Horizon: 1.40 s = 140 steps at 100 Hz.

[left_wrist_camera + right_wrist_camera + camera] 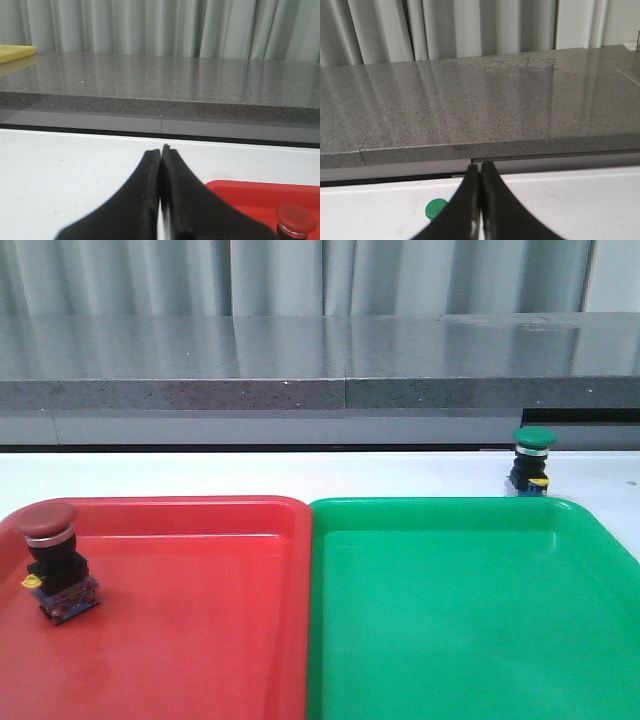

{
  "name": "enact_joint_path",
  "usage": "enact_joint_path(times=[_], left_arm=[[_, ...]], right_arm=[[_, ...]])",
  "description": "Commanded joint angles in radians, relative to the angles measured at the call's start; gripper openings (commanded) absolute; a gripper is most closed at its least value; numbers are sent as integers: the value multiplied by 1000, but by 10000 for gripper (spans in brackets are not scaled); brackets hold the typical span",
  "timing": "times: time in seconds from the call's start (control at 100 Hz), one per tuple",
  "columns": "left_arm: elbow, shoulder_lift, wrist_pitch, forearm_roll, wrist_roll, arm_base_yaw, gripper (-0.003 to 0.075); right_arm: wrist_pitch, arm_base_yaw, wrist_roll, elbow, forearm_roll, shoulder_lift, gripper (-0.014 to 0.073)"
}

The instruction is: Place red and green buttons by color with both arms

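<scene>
The red button (53, 560) stands tilted inside the red tray (200, 640), near its left wall. Its cap also shows in the left wrist view (296, 220). The green button (531, 462) stands upright on the white table, just behind the far rim of the green tray (470, 640). Its green cap shows in the right wrist view (436, 208). My left gripper (161, 150) is shut and empty, over the white table beside the red tray's corner (240, 192). My right gripper (479, 167) is shut and empty, back from the green button. Neither arm shows in the front view.
The two trays sit side by side at the front of the white table (300, 475). A grey stone ledge (320, 365) runs along the back before pale curtains. A yellow tray (12, 51) lies on the ledge at far left.
</scene>
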Motion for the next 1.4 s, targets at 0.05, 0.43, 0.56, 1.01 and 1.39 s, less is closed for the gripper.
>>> enact_joint_path(times=[0.05, 0.43, 0.56, 1.01, 1.39], left_arm=[[12, -31, -77, -4, -3, -2, -20], [12, -31, -77, -4, -3, -2, -20], [12, -31, -77, -4, -3, -2, -20], [12, -31, -77, -4, -3, -2, -20], [12, -31, -77, -4, -3, -2, -20]], right_arm=[[-87, -7, -5, -114, -6, 109, -63], [91, -6, -5, -322, 0, 372, -63], [191, -6, -4, -416, 0, 471, -63], [411, 74, -4, -670, 6, 775, 514], [643, 146, -1, -869, 36, 1020, 566]])
